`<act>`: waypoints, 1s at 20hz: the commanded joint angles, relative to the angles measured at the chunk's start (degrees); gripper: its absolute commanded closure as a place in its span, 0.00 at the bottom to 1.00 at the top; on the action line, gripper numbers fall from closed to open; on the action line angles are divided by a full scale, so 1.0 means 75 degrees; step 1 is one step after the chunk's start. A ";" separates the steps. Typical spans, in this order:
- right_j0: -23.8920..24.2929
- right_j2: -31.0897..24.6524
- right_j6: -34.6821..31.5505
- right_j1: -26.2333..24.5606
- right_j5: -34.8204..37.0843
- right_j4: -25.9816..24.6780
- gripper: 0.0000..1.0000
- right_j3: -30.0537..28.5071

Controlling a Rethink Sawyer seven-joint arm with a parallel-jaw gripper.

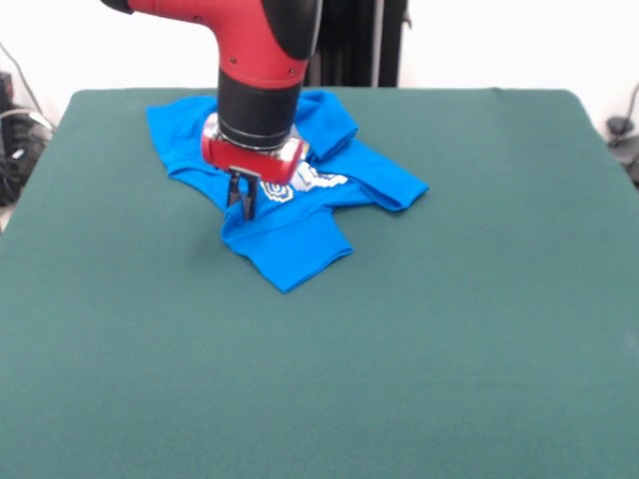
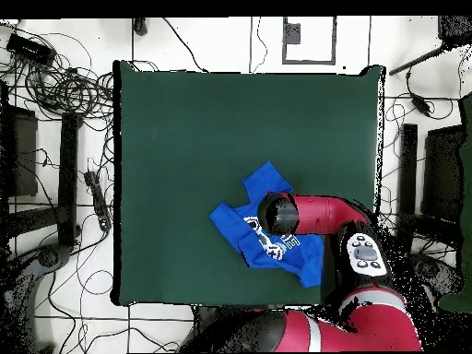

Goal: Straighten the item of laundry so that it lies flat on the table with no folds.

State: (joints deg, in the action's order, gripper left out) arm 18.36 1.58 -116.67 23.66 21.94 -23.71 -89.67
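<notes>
A: Where is the T-shirt (image 1: 300, 235) lying?

B: It is sitting crumpled on the green tabletop (image 1: 449, 329), toward the robot's side, with 1 flap pointing forward and a sleeve sticking out to the side in the front view.

A: And the tool (image 1: 241, 198)?

B: It is reaching down onto the cloth with its fingers (image 1: 247, 200) pressed close together, seemingly pinching a fold, though the tips are hard to make out.

A: Is the print showing?

B: Only partly; the arm (image 2: 318, 214) is covering some of it, and overhead it is hiding the tool completely.
</notes>
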 commanded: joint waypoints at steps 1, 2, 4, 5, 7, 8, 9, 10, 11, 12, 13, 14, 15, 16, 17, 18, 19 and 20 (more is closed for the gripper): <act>-0.0195 -0.0826 -0.0357 -0.0382 -0.0066 0.0160 1.00 0.0081; -0.0187 -0.0834 -0.0316 -0.0383 -0.0050 0.0144 1.00 0.0118; -0.0129 -0.0886 -0.0227 -0.0474 -0.0036 0.0129 1.00 0.0258; -0.0107 -0.0895 -0.0184 -0.0522 -0.0045 0.0107 1.00 0.0341; -0.0040 -0.0919 -0.0091 -0.0656 -0.0053 0.0069 1.00 0.0547; 0.0030 -0.0969 0.0017 -0.0730 -0.0030 0.0044 1.00 0.0668; 0.0119 -0.1039 0.0161 -0.0790 0.0032 0.0021 1.00 0.0784; 0.0197 -0.1094 0.0277 -0.0845 0.0085 0.0004 1.00 0.0881; 0.0253 -0.1124 0.0374 -0.0886 0.0120 -0.0033 1.00 0.0981; 0.0309 -0.1157 0.0458 -0.0909 0.0169 -0.0059 1.00 0.1051; 0.0361 -0.1190 0.0543 -0.0924 0.0225 -0.0094 1.00 0.1116; 0.0422 -0.1238 0.0637 -0.0934 0.0304 -0.0122 1.00 0.1179; 0.0492 -0.1299 0.0740 -0.0960 0.0396 -0.0145 1.00 0.1264; 0.0553 -0.1356 0.0830 -0.0982 0.0460 -0.0177 1.00 0.1333; 0.0617 -0.1418 0.0906 -0.0997 0.0534 -0.0202 1.00 0.1376; 0.0654 -0.1456 0.0947 -0.0999 0.0566 -0.0244 1.00 0.1409; 0.0687 -0.1488 0.0974 -0.1001 0.0613 -0.0282 1.00 0.1443; 0.0722 -0.1529 0.0998 -0.0991 0.0648 -0.0315 1.00 0.1446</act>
State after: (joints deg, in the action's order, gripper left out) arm 21.68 -2.20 -116.67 23.09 29.38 -23.68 -86.63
